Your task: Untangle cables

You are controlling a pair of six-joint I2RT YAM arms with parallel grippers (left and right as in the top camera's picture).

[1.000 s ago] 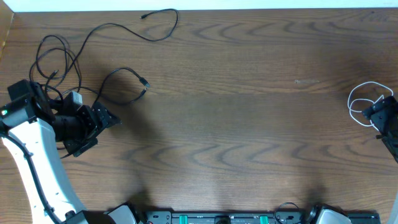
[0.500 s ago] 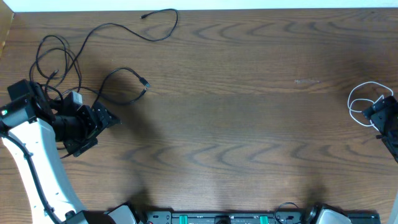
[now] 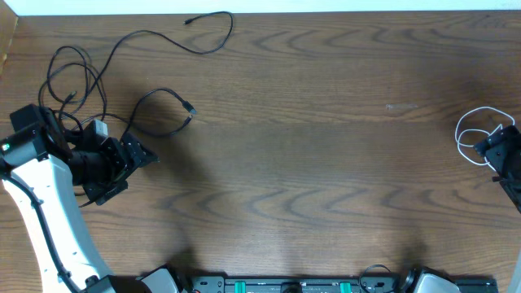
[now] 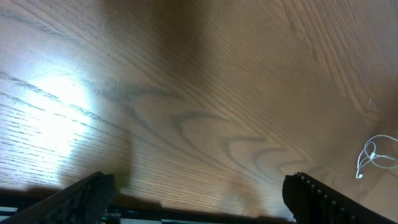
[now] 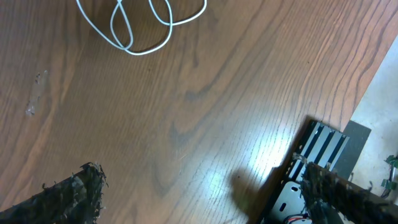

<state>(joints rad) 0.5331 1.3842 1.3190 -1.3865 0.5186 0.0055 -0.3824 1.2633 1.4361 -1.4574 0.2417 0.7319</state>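
Black cables [image 3: 75,81] lie tangled at the far left of the table. One strand runs up to a plug near the back edge [image 3: 189,20]. Another loop ends in a plug [image 3: 189,108]. My left gripper [image 3: 130,171] hangs open just below that tangle, pointing right, with nothing between its fingers [image 4: 87,194]. A white cable [image 3: 475,134] lies coiled at the far right, and it also shows small in the left wrist view [image 4: 373,155]. My right gripper [image 3: 491,153] stands open beside it. In the right wrist view the white cable [image 5: 140,25] lies ahead of the open, empty gripper [image 5: 202,177].
The wooden table [image 3: 326,163] stretches between the two cable groups. The arms' base rail [image 3: 293,285] runs along the front edge and shows in the right wrist view [image 5: 311,168]. A pale wall borders the back [image 3: 326,6].
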